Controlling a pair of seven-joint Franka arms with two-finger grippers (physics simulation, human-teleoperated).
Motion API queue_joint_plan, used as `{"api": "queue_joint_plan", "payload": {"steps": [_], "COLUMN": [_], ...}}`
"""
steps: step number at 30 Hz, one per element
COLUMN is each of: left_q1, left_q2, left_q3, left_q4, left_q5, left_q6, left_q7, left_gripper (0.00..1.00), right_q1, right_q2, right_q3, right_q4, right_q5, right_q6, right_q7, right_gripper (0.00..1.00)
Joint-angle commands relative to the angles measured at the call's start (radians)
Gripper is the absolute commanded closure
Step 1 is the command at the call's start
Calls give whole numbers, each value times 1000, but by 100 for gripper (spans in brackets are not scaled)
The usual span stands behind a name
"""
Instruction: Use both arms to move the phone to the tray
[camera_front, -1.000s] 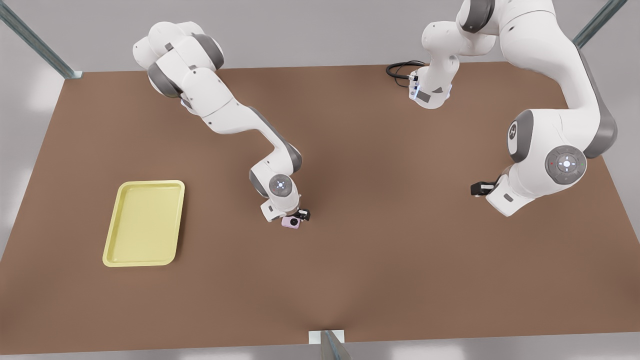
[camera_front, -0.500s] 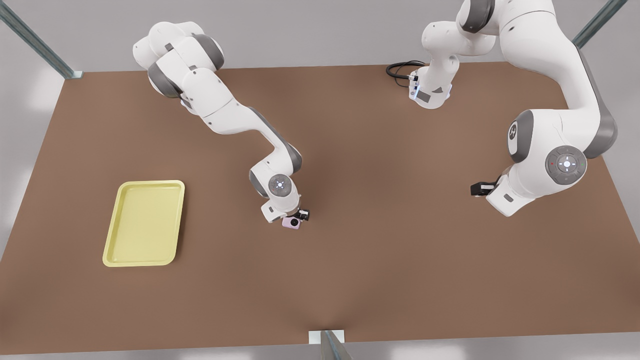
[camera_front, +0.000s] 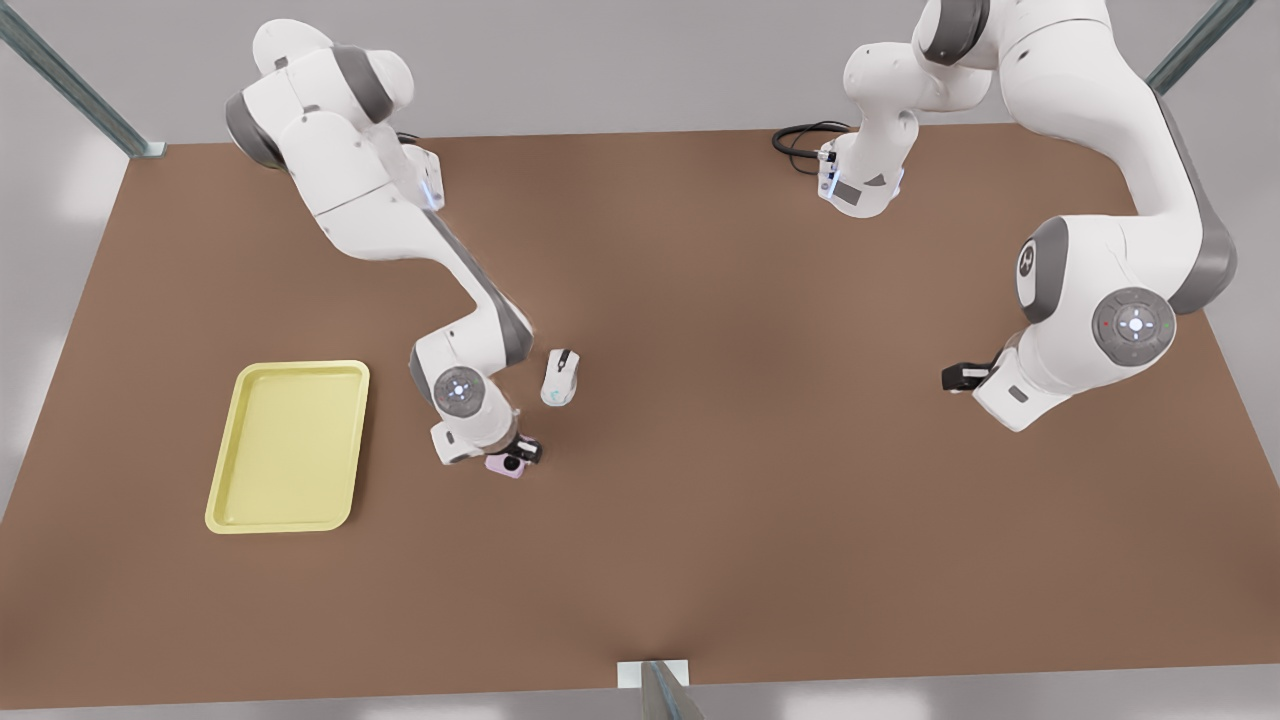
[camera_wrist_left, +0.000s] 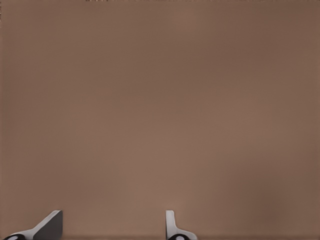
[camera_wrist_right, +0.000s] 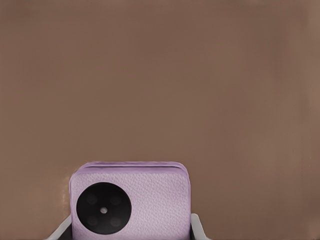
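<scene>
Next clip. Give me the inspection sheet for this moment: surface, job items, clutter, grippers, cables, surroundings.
Surface: flat brown tabletop.
Job's things: small pale pink squarish phone with a black round camera disc, held off the tray; pale yellow rectangular plastic tray with a raised rim, nothing in it, at the front view's left.
Clutter: white computer mouse lying beside the phone-carrying arm.
Grippers: right gripper shut on the phone, between mouse and tray; left gripper open, waiting at the front view's right.
Cables: black looped cable at the far table edge.
Surroundings: grey metal frame struts at the corners, plain grey backdrop.
</scene>
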Motion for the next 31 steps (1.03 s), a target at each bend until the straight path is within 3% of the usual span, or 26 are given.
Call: {"api": "queue_joint_plan", "payload": {"steps": [1,7,12,14,15,19,21,23,25,26,31], "left_q1": [-2,-9,-11,-11,-9,-11,-11,-11,-11,-11,-11], "left_q2": [-2,1,3,9,9,7,3,-3,-3,-3,-3], "left_q3": [0,-8,-8,-8,-8,-8,-9,-9,-9,-9,-9], "left_q4": [1,1,-1,-1,1,2,4,8,10,10,10], "left_q5": [1,-19,-25,-25,-25,-25,-24,-19,-13,-13,-15], "left_q6": [0,3,15,23,24,24,24,24,26,30,32], "left_q7": [-27,-66,-67,-67,-67,-69,-98,-106,-107,-106,-103], "left_gripper": [0,0,0,0,0,0,0,0,0,0,0], "right_q1": [-80,-364,-432,-458,-458,-443,-334,-243,-260,-251,-246], "right_q2": [-38,-156,-130,-119,-119,-144,-287,-379,-523,-505,-480], "right_q3": [0,-20,-152,-153,-152,-152,-155,-224,-261,-259,-255], "right_q4": [-57,-204,-220,-227,-229,-226,-166,1,73,175,261], "right_q5": [-2,1,3,3,1,4,10,23,124,122,126], "right_q6": [-42,-91,-54,-45,-46,-58,-206,-341,-511,-650,-686], "right_q7": [-451,-945,-1259,-1287,-1287,-1286,-1177,-1125,-1066,-985,-945], "right_gripper": [23,23,23,23,0,0,0,0,0,0,0]}}
